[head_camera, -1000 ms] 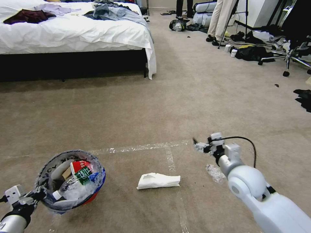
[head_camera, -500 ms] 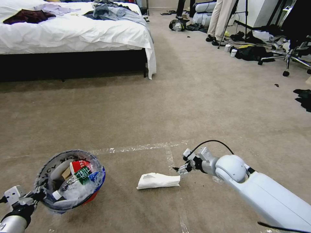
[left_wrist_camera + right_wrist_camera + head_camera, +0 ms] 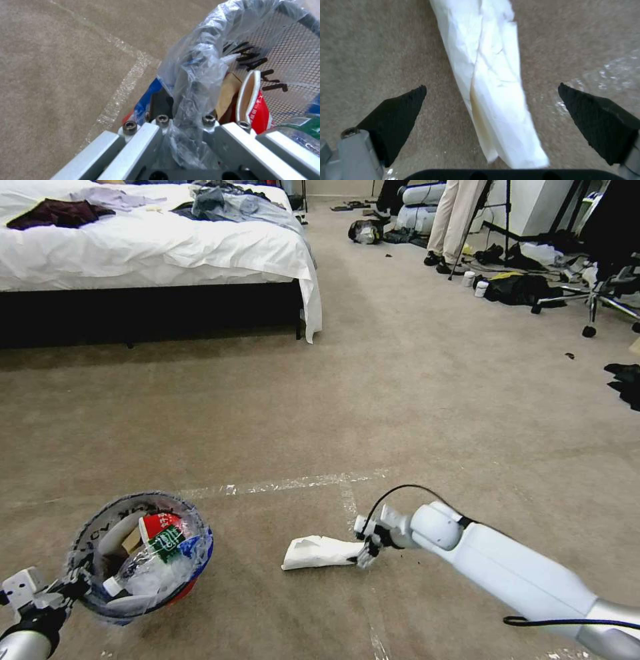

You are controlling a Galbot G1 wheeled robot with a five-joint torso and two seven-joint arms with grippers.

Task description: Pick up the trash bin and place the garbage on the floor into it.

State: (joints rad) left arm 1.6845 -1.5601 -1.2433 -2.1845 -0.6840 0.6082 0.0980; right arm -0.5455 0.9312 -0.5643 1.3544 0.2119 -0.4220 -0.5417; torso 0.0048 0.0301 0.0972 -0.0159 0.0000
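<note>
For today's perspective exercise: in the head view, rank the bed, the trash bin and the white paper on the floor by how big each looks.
1. Bed, largest despite being farthest.
2. Trash bin.
3. White paper, smallest.
Nearness enlarges the last two.

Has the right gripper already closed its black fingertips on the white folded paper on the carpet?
No: the right gripper is open, its fingertips spread on either side of the white folded paper, not touching it.

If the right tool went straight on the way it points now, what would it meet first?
Most likely the white paper lying on the floor: it sits between the open fingers of the right tool, though remaining depth is unclear.
</note>
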